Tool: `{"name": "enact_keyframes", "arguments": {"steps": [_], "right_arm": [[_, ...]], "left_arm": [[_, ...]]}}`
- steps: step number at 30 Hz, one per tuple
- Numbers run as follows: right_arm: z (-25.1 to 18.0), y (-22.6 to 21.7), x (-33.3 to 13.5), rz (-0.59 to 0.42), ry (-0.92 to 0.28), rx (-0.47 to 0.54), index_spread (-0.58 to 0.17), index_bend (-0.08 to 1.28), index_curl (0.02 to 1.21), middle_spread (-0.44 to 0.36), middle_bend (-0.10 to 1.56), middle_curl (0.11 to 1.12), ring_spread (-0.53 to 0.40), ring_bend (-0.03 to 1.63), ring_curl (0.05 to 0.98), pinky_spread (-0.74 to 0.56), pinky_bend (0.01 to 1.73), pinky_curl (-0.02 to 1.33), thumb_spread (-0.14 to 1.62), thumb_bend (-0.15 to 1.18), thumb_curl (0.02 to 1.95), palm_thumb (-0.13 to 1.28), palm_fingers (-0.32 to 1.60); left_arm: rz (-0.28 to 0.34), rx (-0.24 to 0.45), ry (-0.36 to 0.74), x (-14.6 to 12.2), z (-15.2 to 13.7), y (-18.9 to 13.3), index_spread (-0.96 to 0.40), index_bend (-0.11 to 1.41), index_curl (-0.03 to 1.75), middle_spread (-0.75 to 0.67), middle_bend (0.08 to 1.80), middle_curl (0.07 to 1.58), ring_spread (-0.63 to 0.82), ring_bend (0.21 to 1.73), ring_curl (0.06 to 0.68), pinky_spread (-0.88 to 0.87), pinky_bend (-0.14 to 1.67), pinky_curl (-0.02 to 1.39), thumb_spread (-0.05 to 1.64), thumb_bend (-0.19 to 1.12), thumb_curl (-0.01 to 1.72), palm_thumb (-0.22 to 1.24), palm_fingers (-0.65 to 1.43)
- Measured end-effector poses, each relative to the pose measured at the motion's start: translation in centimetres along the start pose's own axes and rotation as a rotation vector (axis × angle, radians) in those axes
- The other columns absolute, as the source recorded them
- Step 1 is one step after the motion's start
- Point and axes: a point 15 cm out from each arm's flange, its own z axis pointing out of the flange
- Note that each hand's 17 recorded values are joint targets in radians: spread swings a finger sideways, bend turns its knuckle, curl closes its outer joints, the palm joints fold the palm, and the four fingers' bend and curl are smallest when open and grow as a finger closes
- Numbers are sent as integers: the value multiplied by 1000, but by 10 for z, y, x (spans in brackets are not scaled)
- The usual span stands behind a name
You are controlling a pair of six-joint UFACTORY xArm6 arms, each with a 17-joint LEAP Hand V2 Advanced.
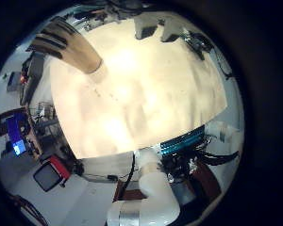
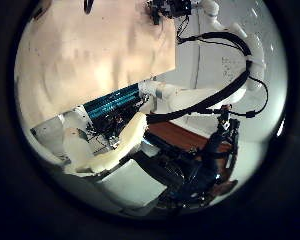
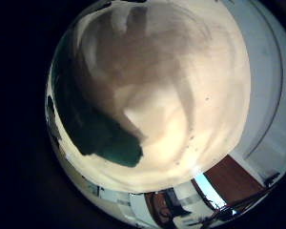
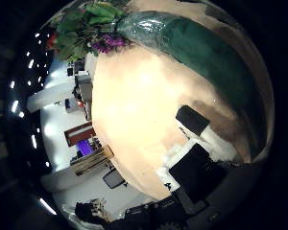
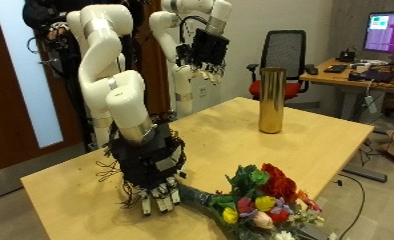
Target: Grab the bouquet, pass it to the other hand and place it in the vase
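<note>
Pickup step: bouquet of red, yellow and purple flowers in dark green wrap (image 5: 257,203) is lain at the light wooden tabletop's (image 5: 237,135) near edge. Right hand (image 5: 153,172) is set at the wrap end, fingers relaxed, nothing clasped; closing round the stem is called for. Tall gold cylindrical vase (image 5: 270,100) is stood near the far edge; left hand (image 5: 205,50) is held up, fingers loose.

The right hand (image 5: 155,178) hides the bouquet (image 5: 261,201) wrapping's end.

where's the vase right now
In the outside view the vase stands upright on the far side of the table, to the right of the raised left hand and well apart from the bouquet.
</note>
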Motion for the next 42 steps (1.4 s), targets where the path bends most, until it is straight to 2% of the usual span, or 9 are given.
{"name": "enact_keyframes", "arguments": {"steps": [20,24,29,31,35,37,38,40,42], "right_arm": [[11,-5,14,30,30,-35,-27,160,287,159,484,391,37,755,257,176,393,267,1007,-22,463,792,276],[18,-1,20,30,53,-59,-32,163,288,142,507,398,13,787,260,164,393,262,1004,-19,467,803,320],[24,6,33,19,120,-96,-71,173,298,83,564,420,-56,861,274,95,413,252,984,-20,476,838,450],[24,7,33,13,124,-97,-111,180,306,32,587,432,-109,900,284,-11,508,261,968,-18,484,862,589],[22,18,33,12,128,-135,-165,189,321,-40,626,457,-179,954,303,-194,636,276,951,-18,492,887,751],[16,25,31,7,130,-158,-239,207,350,-110,674,491,-246,988,326,-427,813,307,891,-23,508,913,1050],[10,25,28,1,129,-161,-251,206,359,-125,673,496,-254,991,334,-459,837,319,877,-24,511,916,1062],[-2,27,24,-8,130,-178,-277,261,398,-149,709,520,-271,993,354,-506,879,343,843,-31,516,912,1144],[-9,34,22,-14,131,-205,-319,448,485,-180,822,565,-268,1053,395,-513,932,379,810,-27,526,914,1376]], "left_arm": [[4,-2,2,0,2,0,150,171,327,368,195,322,560,439,205,536,195,295,965,-26,304,430,160],[6,-4,3,0,3,0,150,170,327,367,195,321,560,444,205,536,197,296,963,-28,306,432,161],[7,-4,2,0,1,1,150,170,326,367,195,319,562,448,205,525,196,299,962,-28,307,432,162],[8,2,1,1,0,2,150,169,325,365,200,322,559,448,205,522,195,299,962,-28,308,432,164],[6,5,-2,0,-1,2,150,166,322,361,198,325,557,455,206,519,196,299,962,-28,308,432,169],[7,4,2,0,-1,2,150,169,320,353,195,327,548,456,206,517,198,301,962,-28,308,431,166],[7,4,1,0,-1,2,150,169,320,352,195,326,546,456,206,517,198,302,962,-28,309,431,166],[6,6,1,0,-1,2,150,170,321,357,196,326,552,451,204,517,199,303,962,-28,309,431,164],[7,6,1,0,-1,2,150,167,320,365,199,326,556,454,203,517,195,303,962,-28,309,431,169]]}}
